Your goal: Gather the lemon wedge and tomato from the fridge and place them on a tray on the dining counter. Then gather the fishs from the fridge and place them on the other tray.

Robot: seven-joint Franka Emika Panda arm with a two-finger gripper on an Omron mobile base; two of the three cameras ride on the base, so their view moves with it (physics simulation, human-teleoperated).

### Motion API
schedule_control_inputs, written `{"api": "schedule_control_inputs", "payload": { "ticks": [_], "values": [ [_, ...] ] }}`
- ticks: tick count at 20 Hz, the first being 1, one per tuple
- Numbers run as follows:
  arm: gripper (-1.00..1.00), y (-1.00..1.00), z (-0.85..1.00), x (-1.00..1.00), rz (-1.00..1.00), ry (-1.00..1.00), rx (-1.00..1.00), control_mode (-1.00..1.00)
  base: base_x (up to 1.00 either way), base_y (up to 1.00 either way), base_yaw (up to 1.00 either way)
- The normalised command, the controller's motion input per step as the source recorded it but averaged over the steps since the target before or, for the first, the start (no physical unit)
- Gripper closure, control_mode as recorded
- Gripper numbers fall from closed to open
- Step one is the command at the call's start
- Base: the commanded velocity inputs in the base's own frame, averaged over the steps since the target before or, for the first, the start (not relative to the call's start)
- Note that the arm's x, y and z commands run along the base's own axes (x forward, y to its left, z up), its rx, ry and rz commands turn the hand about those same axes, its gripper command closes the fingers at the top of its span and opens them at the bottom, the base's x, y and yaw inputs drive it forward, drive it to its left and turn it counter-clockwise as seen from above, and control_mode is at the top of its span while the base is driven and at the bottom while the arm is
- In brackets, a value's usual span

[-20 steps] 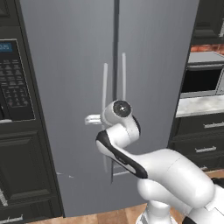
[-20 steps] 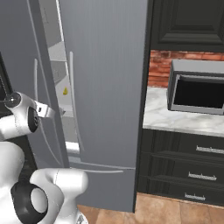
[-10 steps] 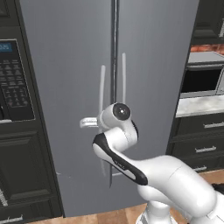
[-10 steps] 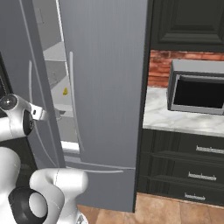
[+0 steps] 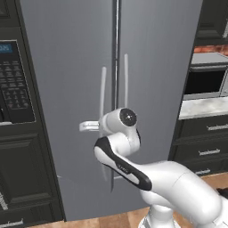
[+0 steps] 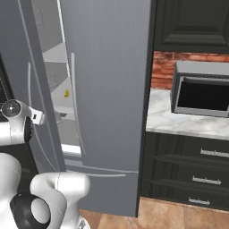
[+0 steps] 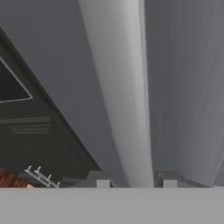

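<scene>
here the gripper (image 7: 133,180) straddles the left door's handle (image 7: 127,109), one finger tip on each side of the pale bar; whether the pads actually press it or stand just off it i cannot tell, the tips being cut off at the bottom of the hand view. that straddle is, i judge, how the arm hauls the door round: the bar is the only purchase on a flat steel face. in the left base view the hand (image 5: 91,126) sits at mid-height on that handle (image 5: 103,89), with the elbow folded low in front of the fridge (image 5: 67,67), likely so the wrist can follow the door's arc. from the right base view the left door (image 6: 24,67) stands ajar, and through the gap a small yellow lemon wedge (image 6: 66,93) rests on a shelf inside. the tomato and the fish are hidden. to the right, a toaster oven sits on a marble worktop (image 6: 170,120), well apart from the work.
</scene>
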Motion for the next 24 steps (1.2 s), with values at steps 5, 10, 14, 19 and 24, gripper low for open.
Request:
{"api": "schedule_control_inputs", "payload": {
  "ticks": [5,10,14,19,24],
  "values": [
    [1.0,1.0,0.05,-0.29,0.03,0.05,0.01,-1.0,0.0,0.0,0.0],
    [1.0,0.81,0.08,-0.33,0.0,0.11,0.0,-1.0,0.0,0.0,0.0],
    [-1.0,0.32,0.11,-0.25,0.0,0.13,0.0,-1.0,0.0,0.0,0.0],
    [-1.0,-0.64,0.13,-0.73,0.0,0.1,0.0,-1.0,0.0,0.0,0.0],
    [-1.0,-0.94,0.22,-0.9,-0.02,0.1,0.0,-1.0,0.0,0.0,0.0]
  ]
}}
